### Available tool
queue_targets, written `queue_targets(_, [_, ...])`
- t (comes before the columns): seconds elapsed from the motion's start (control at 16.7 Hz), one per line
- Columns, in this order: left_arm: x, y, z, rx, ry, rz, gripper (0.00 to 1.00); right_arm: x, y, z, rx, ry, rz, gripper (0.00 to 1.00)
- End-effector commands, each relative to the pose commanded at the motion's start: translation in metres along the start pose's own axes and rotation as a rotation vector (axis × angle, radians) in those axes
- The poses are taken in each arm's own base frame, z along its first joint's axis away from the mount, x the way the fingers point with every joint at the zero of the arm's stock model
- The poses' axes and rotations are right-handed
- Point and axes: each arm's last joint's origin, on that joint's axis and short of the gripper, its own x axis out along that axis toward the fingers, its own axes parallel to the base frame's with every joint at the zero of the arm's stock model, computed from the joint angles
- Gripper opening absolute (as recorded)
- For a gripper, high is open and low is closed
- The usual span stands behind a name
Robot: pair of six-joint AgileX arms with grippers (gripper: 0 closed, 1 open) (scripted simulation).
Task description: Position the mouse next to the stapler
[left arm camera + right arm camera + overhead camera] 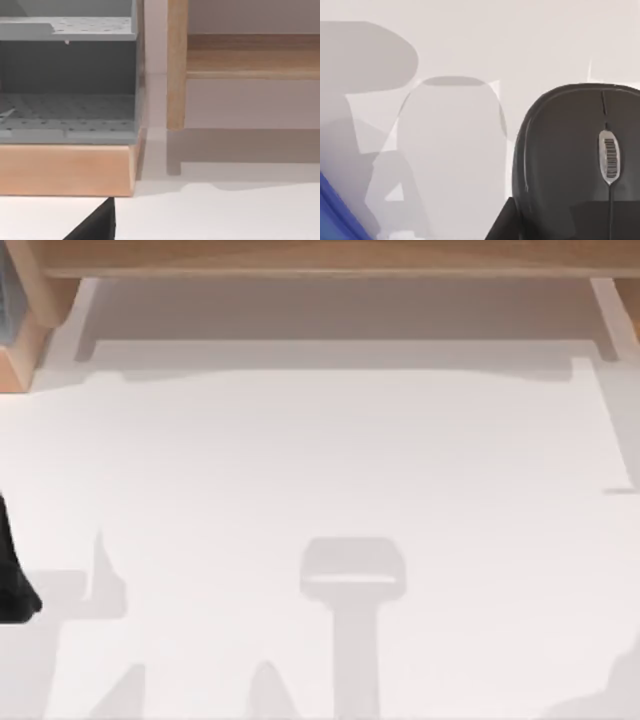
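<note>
Mouse [575,160] sits right under the right wrist camera, on the white table [320,460], a blue object [335,210] well apart from it. Looks like rigid, light, smooth plastic; I'd pinch it across the flanks. No readable branding, just scroll wheel [610,160] ridges. Can't tell either gripper's state.

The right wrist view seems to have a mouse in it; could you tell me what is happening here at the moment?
Yes, a dark mouse with a scroll wheel lies on the white table, close under the right wrist camera, with a blue object off to one side. Whether anything grips the mouse cannot be told. The left wrist view faces a grey perforated shelf unit on a wooden base beside a wooden frame. A dark part sits at the top view's left edge.
</note>
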Motion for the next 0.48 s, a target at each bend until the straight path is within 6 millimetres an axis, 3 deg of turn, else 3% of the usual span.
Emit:
queue_targets(0.24, [0.0,0.0,0.0,0.0,0.0,0.0,1.0,0.019,0.008,-0.02,0.019,0.053,0.03,0.0])
queue_targets(0.48, [0.0,0.0,0.0,0.0,0.0,0.0,1.0,0.021,0.009,-0.022,0.021,0.058,0.033,0.0])
